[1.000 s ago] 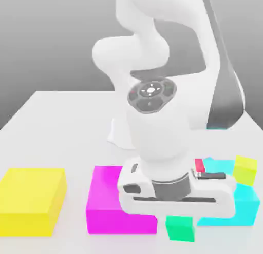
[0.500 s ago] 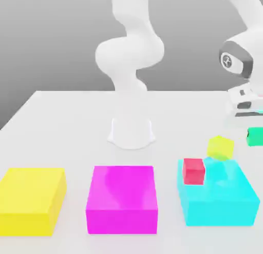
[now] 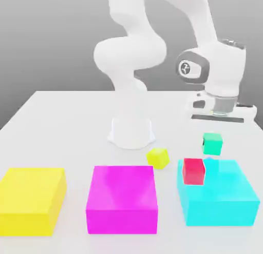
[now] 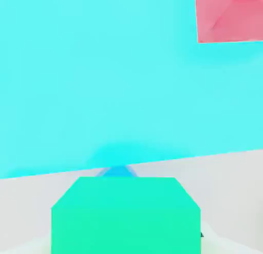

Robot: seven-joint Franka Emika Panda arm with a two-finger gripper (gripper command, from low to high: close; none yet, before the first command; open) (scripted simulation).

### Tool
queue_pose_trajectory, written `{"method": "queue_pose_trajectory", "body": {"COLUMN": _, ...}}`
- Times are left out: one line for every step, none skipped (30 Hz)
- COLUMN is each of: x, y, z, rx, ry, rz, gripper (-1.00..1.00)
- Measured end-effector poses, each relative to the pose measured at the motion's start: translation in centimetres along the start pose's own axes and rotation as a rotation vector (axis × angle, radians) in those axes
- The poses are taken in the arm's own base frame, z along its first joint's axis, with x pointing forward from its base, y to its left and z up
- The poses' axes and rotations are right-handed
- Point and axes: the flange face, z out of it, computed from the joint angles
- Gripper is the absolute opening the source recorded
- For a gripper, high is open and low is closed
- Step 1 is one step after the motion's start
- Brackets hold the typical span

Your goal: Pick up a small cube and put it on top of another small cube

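Small cube [image 3: 212, 143] hangs under gripper [image 3: 218, 125] above cyan block [image 3: 226, 201], near red cube [image 3: 194, 171]; can't tell if fingers pinch it; prob light, rigid, smooth; grip opposite flat sides, mid-height.

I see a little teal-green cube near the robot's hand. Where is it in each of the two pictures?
Exterior view: the small teal-green cube hangs below the gripper, above the cyan block's far edge.
Hand view: the same cube sits large in the foreground.
Shared landmark: the big cyan block with the small red cube on it.
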Motion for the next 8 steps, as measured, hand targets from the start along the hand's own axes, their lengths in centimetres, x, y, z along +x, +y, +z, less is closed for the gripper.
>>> {"method": "queue_pose_trajectory", "body": {"x": 0.0, "y": 0.0, "z": 0.5, "rx": -0.001, "ry": 0.003, "rz": 0.000, "gripper": -1.00}}
{"method": "queue_pose_trajectory", "body": {"x": -0.1, "y": 0.0, "z": 0.9, "rx": -0.002, "ry": 0.003, "rz": -0.003, "gripper": -1.00}}
{"method": "queue_pose_trajectory", "body": {"x": -0.2, "y": 0.1, "z": 1.3, "rx": -0.002, "ry": 0.002, "rz": -0.008, "gripper": -1.00}}
{"method": "queue_pose_trajectory", "body": {"x": -0.5, "y": 0.1, "z": 1.7, "rx": -0.001, "ry": -0.002, "rz": -0.015, "gripper": -1.00}}
{"method": "queue_pose_trajectory", "body": {"x": -0.9, "y": 0.2, "z": 2.0, "rx": 0.000, "ry": -0.007, "rz": -0.025, "gripper": -1.00}}
{"method": "queue_pose_trajectory", "body": {"x": -0.9, "y": 0.2, "z": 2.3, "rx": 0.001, "ry": -0.014, "rz": -0.021, "gripper": -1.00}}
{"method": "queue_pose_trajectory", "body": {"x": -1.2, "y": 0.2, "z": 2.6, "rx": 0.003, "ry": -0.023, "rz": -0.026, "gripper": -1.00}}
{"method": "queue_pose_trajectory", "body": {"x": -1.3, "y": 0.3, "z": 2.9, "rx": 0.006, "ry": -0.034, "rz": -0.025, "gripper": -1.00}}
